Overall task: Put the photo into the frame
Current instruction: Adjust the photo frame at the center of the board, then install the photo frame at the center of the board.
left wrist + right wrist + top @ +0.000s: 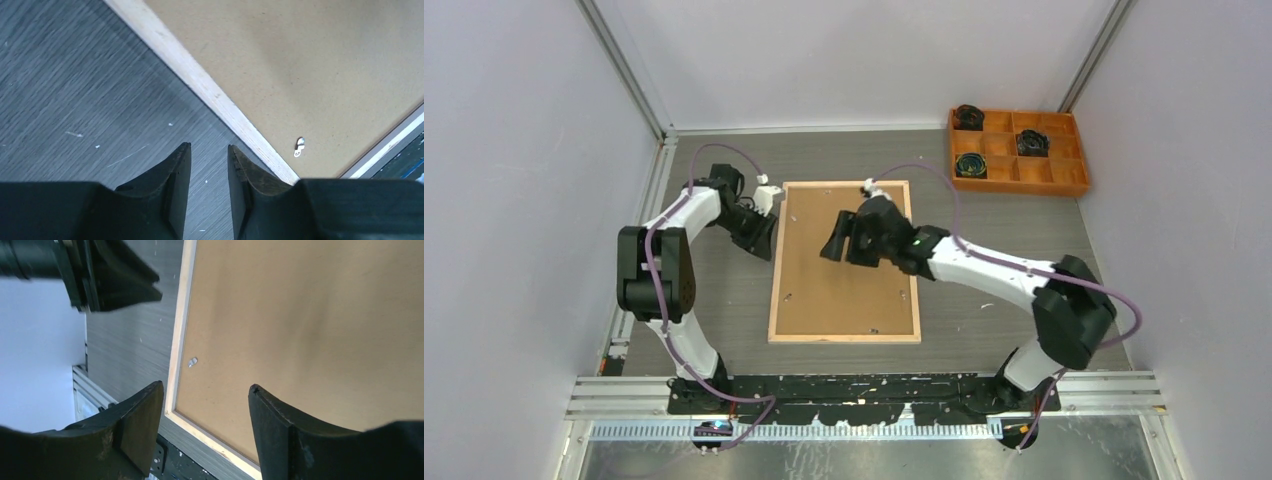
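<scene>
While the large thin-railed light-wood rectangular frame (844,337) is lying back-up with a plain brown backing board (834,295) inside its rails, no photo is showing; whether it is lying under the board, I cannot tell. Board is sitting directly beneath the right gripper (206,385), jaws wide apart, empty. Frame's rail is running just right of the left gripper (209,146), jaws narrowly apart, holding nothing.

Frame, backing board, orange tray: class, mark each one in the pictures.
frame (844,338), top external view, on its near wooden rail.
backing board (824,290), top external view, on its bare lower middle.
orange tray (1024,189), top external view, on its near wall.
</scene>
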Robot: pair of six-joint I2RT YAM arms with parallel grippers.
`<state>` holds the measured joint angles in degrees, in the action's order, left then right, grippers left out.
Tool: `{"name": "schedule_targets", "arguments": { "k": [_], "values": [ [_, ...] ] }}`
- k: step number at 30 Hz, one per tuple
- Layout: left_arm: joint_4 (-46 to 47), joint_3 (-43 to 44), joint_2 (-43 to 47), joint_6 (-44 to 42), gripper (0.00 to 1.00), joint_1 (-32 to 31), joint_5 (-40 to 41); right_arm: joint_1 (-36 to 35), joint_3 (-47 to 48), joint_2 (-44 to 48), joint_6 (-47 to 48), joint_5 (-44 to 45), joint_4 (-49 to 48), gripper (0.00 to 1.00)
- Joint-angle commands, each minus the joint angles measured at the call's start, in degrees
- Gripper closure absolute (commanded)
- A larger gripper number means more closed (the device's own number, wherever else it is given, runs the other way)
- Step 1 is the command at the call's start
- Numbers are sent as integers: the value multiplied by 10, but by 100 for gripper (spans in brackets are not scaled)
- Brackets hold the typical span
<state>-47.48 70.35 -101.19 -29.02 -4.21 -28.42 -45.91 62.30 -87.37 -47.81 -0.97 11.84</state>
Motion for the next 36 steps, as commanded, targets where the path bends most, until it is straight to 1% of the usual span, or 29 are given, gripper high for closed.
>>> {"name": "schedule_targets", "arguments": {
  "k": [1, 6, 11, 12, 14, 20, 25, 30, 36],
  "values": [
    [-29, 29, -15, 25, 66, 14, -57, -49, -8, -67, -54, -6, -133, 33],
    [-31, 33, -34, 33, 65, 14, -67, -91, 26, -173, -92, -46, -207, 37],
    [-31, 33, -48, 33, 60, 14, -74, -101, 68, -238, -100, -71, -226, 44],
    [-30, 34, -50, 32, 59, 14, -74, -102, 74, -247, -99, -71, -226, 45],
    [-31, 37, -55, 32, 62, 13, -74, -103, 78, -262, -104, -71, -232, 45],
    [-25, 36, -66, 29, 71, 14, -74, -104, 77, -279, -120, -81, -245, 47],
    [-26, 34, -73, 25, 80, 14, -73, -104, 59, -260, -119, -75, -241, 48],
    [-25, 35, -73, 26, 82, 14, -75, -105, 39, -256, -139, -85, -255, 48],
    [-23, 37, -74, 26, 83, 14, -71, -113, 36, -262, -151, -96, -264, 49]
  ]
}}
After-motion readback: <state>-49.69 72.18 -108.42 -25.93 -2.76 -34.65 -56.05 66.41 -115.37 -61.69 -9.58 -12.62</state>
